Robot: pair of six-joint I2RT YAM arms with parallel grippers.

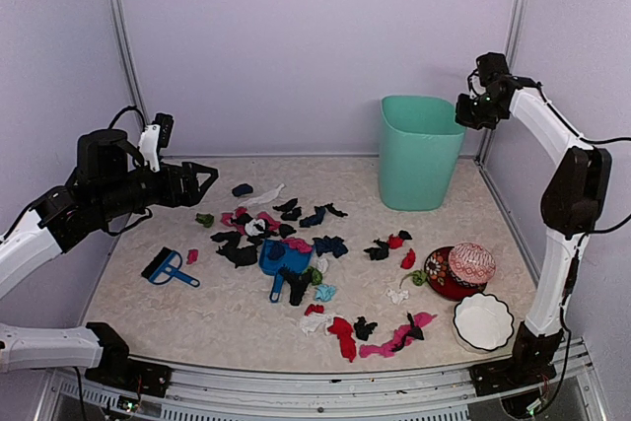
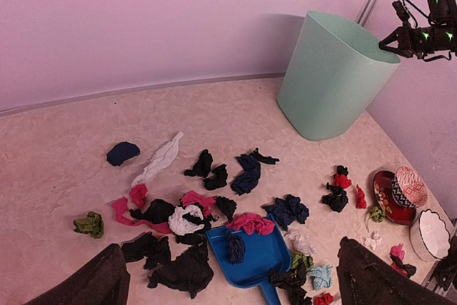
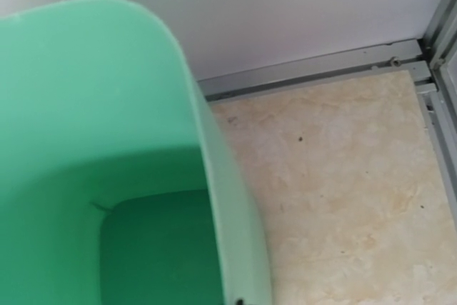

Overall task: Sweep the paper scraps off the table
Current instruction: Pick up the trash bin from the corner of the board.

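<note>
Across the table [image 1: 227, 322], scraps [image 1: 237, 251] lie in a band running back-left to front-right around the dustpan [image 1: 281, 261], between brush [image 1: 163, 267] and bowls [image 1: 483, 320]; left gripper [image 1: 205, 182] fingers spread, right gripper [image 1: 468, 110] fingers closed on the bin's right rim.

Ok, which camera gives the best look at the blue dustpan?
The left wrist view: the blue dustpan is near and large, with paper scraps in it. The top external view shows it smaller, among scraps. The right wrist view misses it.

Scraps [image 1: 330, 245] around dustpan [image 1: 270, 265], bin [image 1: 419, 150] behind right
</note>
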